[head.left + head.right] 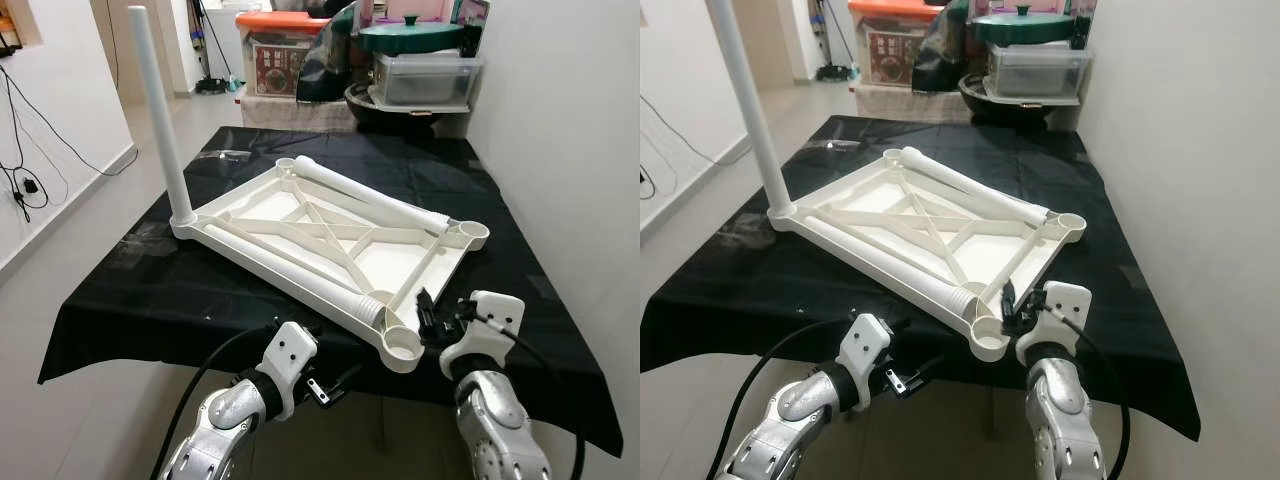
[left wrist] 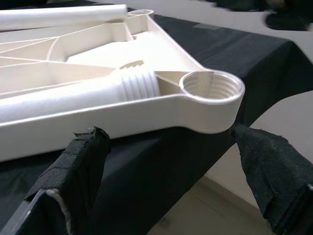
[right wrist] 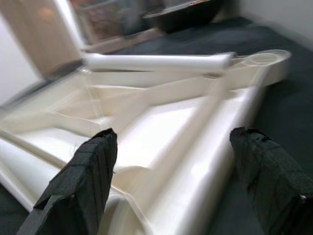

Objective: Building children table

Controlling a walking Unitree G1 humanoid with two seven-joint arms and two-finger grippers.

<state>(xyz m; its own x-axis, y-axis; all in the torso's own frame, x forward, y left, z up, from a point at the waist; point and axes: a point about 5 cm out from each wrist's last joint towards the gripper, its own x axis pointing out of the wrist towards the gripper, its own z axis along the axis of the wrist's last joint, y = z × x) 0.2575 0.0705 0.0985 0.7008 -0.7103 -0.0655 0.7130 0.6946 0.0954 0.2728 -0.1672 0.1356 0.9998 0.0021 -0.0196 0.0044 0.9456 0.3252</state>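
My view: white tabletop (image 1: 330, 250) inverted on black cloth (image 1: 150, 290), one leg (image 1: 160, 120) upright at its far-left corner, left gripper (image 2: 166, 181) and right gripper (image 3: 171, 181) both spread wide, empty, near its front corner socket (image 2: 212, 88).

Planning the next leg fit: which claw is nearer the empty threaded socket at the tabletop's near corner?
Right. The right claw sits just beside the threaded socket, on its right. The left claw is at the black cloth's near edge, lower left of the socket.
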